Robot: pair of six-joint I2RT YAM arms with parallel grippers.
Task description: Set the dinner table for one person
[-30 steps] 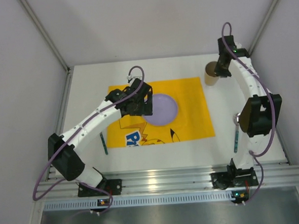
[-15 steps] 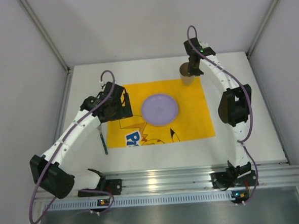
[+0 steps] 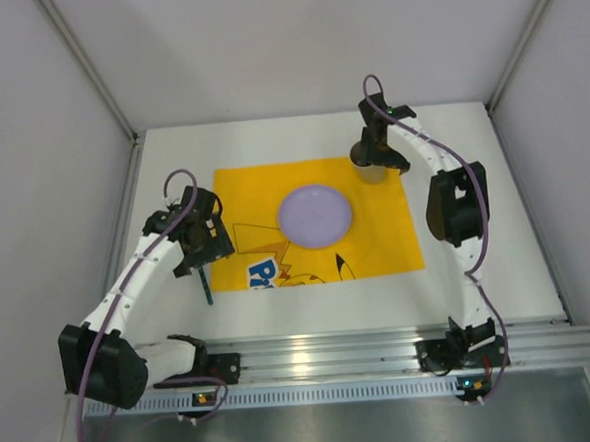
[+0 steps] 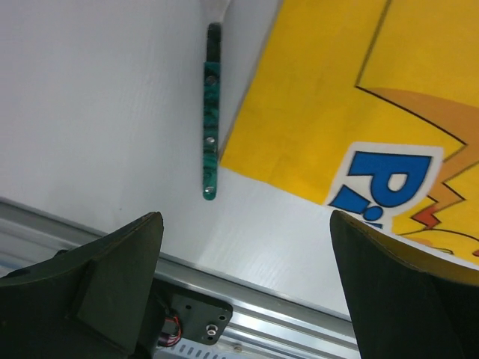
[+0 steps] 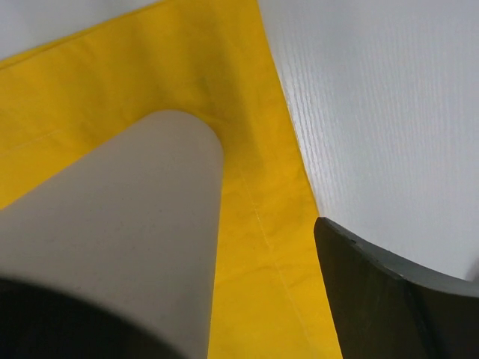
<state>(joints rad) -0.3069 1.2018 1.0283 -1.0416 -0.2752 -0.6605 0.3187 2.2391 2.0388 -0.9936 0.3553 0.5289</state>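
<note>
The white dinner table (image 3: 176, 153) carries a yellow printed cloth (image 3: 381, 231) with a lilac plate (image 3: 315, 216) on it. A brown paper cup (image 3: 372, 169) stands upright on the cloth's far right corner. My right gripper (image 3: 374, 148) is open around it. In the right wrist view yellow cloth shows between the cup (image 5: 112, 224) and my right finger (image 5: 397, 299). My left gripper (image 3: 190, 262) hangs open and empty over the table's bare left side. A green-handled utensil (image 4: 211, 127) lies just ahead of it, along the cloth's left edge.
A ribbed aluminium rail (image 3: 334, 359) runs along the near edge, with both arm bases on it. Grey walls close in the table on the left, back and right. My right arm's elbow (image 3: 454, 206) hangs over the bare table just right of the cloth.
My right arm carried the cup leftward from the back right of the table onto the cloth's corner, then opened its jaws. My left arm drew back from the plate toward the green-handled utensil.
</note>
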